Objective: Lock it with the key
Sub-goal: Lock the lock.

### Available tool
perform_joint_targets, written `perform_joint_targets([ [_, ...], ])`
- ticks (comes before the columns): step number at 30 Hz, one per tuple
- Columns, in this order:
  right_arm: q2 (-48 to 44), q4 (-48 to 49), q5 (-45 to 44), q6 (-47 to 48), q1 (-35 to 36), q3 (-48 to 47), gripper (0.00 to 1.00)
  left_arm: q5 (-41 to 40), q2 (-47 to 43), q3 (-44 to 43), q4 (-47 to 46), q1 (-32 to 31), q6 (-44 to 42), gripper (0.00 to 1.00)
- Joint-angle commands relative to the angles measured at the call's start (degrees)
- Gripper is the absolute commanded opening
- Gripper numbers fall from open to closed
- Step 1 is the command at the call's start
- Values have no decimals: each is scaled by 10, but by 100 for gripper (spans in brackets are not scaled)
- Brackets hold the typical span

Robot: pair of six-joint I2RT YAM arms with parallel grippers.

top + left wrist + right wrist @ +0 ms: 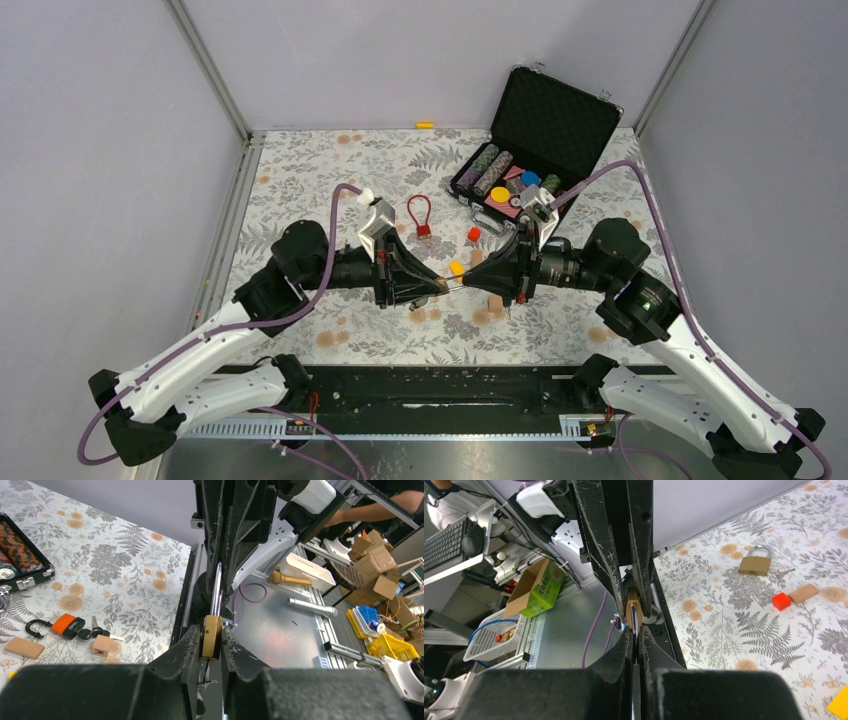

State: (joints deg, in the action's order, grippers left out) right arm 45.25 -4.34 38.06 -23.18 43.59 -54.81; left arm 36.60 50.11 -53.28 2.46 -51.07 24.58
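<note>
Both grippers meet tip to tip above the middle of the table. My left gripper (211, 630) (438, 284) is shut on the flat sides of a brass padlock body (211, 639). A silver shackle (216, 591) runs from the body straight into my right gripper (635, 632) (468, 280), which is shut on that thin metal. The padlock body (631, 607) shows just beyond the right fingertips. A thin metal piece (207, 672), apparently the key, sticks out of the body's underside between the left fingers.
An open black case (530, 150) of poker chips stands at the back right. On the cloth lie a red cable lock (421, 218), an orange padlock with keys (69, 626), a second brass padlock (755, 562), a red cube (781, 601), wooden blocks (494, 303) and a yellow piece (456, 268).
</note>
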Motion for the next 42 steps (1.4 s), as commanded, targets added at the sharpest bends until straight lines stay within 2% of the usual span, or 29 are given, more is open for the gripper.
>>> perform_joint_targets([
  [1, 35, 76, 12, 0, 7, 37, 0, 29, 36, -15, -132, -9, 45, 0],
  [9, 54, 96, -9, 9, 36, 72, 0, 39, 74, -10, -163, -10, 76, 0],
  [16, 87, 73, -34, 29, 67, 42, 0, 29, 77, 11, -220, -13, 113, 0],
  [19, 77, 51, -67, 39, 67, 33, 0, 17, 64, 13, -192, -11, 95, 0],
  [23, 58, -12, -112, 53, 66, 5, 0, -14, 32, 4, -104, -8, 41, 1],
  [24, 51, -21, -121, 55, 66, 0, 0, -18, 23, 6, -90, -6, 32, 8],
  [27, 35, -34, -138, 54, 65, -9, 0, -27, -2, 13, -71, 1, 17, 42],
  [30, 22, -38, -136, 52, 65, -18, 0, -25, -16, 14, -56, 6, 2, 63],
  [33, 27, -50, -121, 55, 66, -35, 0, -4, -11, 4, -30, 8, -23, 68],
  [39, 51, -63, -67, 65, 65, -55, 0, 79, 60, -50, 70, 9, -83, 71],
  [42, 60, -62, -60, 74, 65, -58, 0, 106, 87, -58, 66, 8, -79, 69],
])
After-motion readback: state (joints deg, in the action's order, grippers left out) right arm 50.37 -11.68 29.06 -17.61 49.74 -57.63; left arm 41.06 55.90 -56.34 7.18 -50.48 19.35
